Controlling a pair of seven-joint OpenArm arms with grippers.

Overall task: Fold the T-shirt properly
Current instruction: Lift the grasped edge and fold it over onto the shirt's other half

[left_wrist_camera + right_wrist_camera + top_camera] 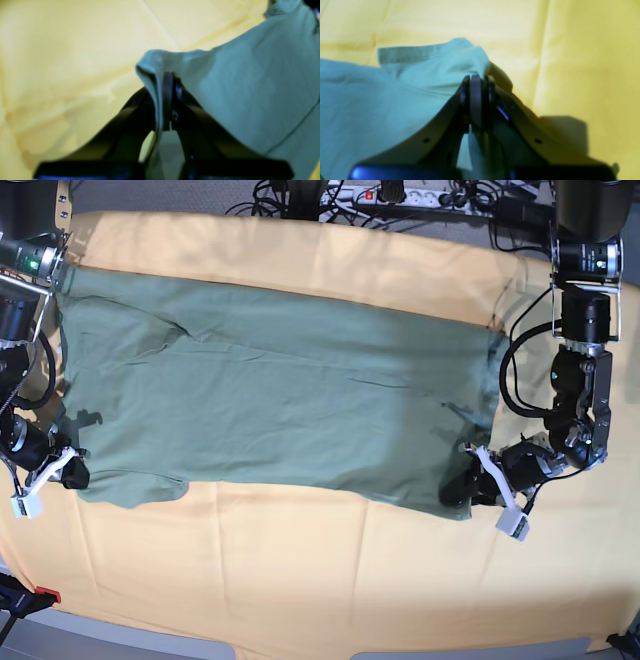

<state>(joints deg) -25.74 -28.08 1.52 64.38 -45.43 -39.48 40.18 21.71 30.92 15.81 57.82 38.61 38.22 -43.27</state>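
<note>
The sage-green T-shirt (pixel 270 395) is spread out in the base view, its near edge held up off the table by both grippers, with its long side running left to right. My left gripper (pixel 462 488) is at the shirt's near right corner and is shut on the fabric. The left wrist view shows a fold of the T-shirt (pixel 250 95) pinched between the closed fingertips of the left gripper (pixel 169 77). My right gripper (pixel 75 475) is at the near left corner. In the right wrist view the right gripper (pixel 477 80) is shut on a bunched edge of the T-shirt (pixel 382 105).
A yellow-orange table cloth (pixel 300 570) covers the table under the shirt, with a wide bare strip along the front. Cables and a power strip (pixel 400 195) run behind the far edge. A red-tipped clamp (pixel 40 595) sits at the front left corner.
</note>
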